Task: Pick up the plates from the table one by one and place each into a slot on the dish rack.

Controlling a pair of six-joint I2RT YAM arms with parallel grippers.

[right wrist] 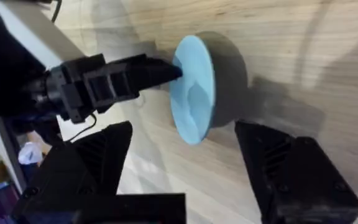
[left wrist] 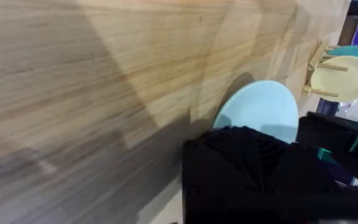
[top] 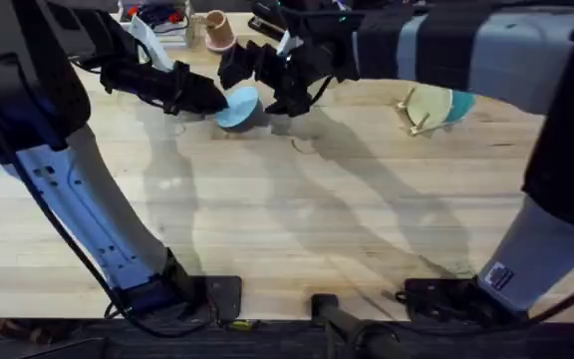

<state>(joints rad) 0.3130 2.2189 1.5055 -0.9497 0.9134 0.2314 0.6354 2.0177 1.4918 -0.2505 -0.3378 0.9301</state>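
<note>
I see the pale blue plate (top: 238,106) tipped up on edge on the worktop (top: 297,219), my left hand (top: 210,100) pinching its rim. My right hand (right wrist: 185,165) hangs just beside it, fingers spread, facing the plate's rim. The dish rack (top: 419,112), holding 2 plates, stands well off toward my right.

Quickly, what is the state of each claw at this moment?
Left claw: shut on the blue plate, holding it tilted up on its edge.
Right claw: open, holding nothing, facing the plate.
</note>
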